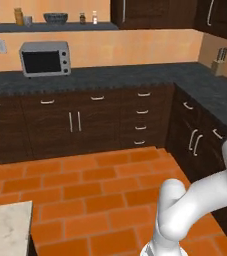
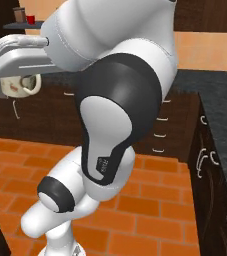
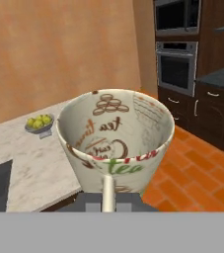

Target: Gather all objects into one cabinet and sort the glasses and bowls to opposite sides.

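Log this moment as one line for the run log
phase: carrying | gripper: shut on pale speckled mug | mug: off any surface, over floor | shelf: bowl, bottles, red mug waiting

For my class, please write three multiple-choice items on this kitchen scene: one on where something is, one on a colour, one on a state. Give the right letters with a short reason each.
1. Where does the dark patterned bowl stand?
A. on the high shelf
B. on the orange floor
C. inside the toaster oven

2. What colour is the counter under the toaster oven?
A. white
B. dark grey
C. red

3. What is the gripper doing?
A. hanging open with nothing in it
B. holding the pale mug
C. pulling a drawer handle

Key: 1 A, the bowl sits among small bottles on the shelf above the oven. 2 B, the left base view shows a dark grey speckled top. 3 B, the hand view shows the mug's handle between the fingers.
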Motion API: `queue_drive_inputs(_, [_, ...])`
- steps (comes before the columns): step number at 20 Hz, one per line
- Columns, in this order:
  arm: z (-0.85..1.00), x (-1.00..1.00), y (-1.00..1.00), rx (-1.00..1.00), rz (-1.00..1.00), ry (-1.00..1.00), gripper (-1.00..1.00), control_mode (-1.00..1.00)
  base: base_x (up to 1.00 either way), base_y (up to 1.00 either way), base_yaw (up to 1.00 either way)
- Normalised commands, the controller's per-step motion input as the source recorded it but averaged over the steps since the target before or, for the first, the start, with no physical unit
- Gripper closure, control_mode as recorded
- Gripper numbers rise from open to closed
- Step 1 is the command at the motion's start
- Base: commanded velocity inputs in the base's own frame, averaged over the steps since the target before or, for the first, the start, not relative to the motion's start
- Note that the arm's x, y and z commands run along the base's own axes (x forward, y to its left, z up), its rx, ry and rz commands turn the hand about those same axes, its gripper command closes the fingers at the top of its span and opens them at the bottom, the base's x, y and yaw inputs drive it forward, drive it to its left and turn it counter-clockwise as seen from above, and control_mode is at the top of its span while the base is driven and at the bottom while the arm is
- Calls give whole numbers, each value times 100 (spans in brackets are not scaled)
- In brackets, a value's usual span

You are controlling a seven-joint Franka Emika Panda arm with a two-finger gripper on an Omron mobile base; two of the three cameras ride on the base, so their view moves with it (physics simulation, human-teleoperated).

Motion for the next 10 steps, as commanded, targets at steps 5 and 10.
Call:
queue_drive_inputs(5, [0,0,0,0,0,0,100,100,100,0,10])
queue_drive_inputs(10, [0,0,0,0,0,0,100,100,100,0,8])
